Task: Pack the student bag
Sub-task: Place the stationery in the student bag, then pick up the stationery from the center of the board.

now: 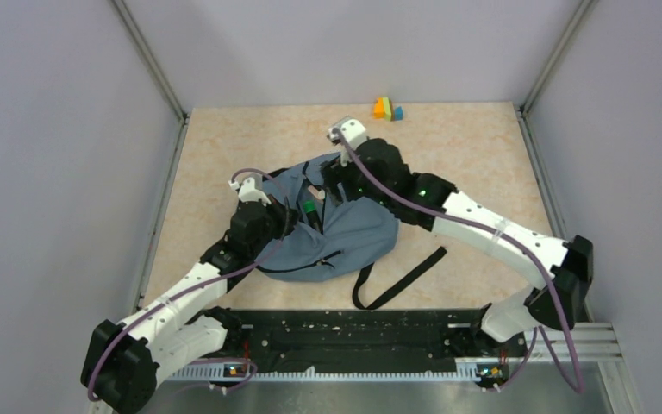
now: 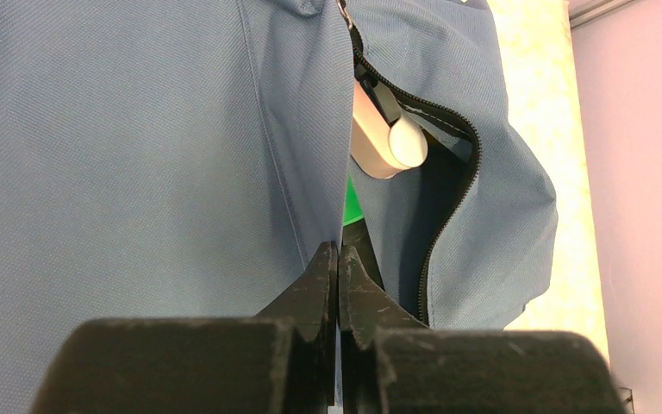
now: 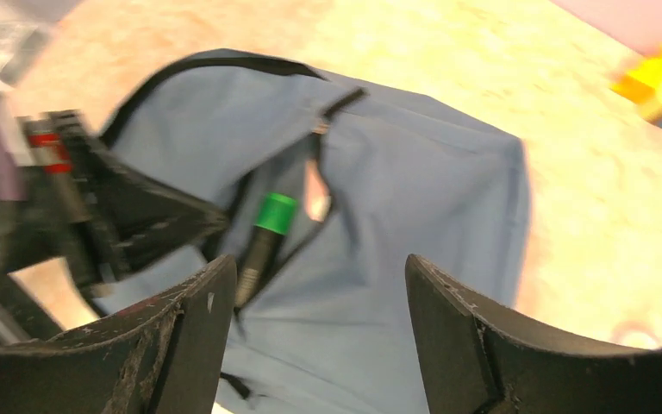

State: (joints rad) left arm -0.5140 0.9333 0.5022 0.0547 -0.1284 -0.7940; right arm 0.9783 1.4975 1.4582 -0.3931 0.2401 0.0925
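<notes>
Green-capped marker in student bag zip opening.

student bag centred on table, marker in its opening, blocks behind it

Nothing readable, seemingly, on the student bag; right view blurred.

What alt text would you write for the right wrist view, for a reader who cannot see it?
A dusty-blue student bag lies on a beige table, a green-capped marker poking from its unzipped pocket. The right pincer stands open above it; the left pincer pinches the fabric beside the opening.
</notes>
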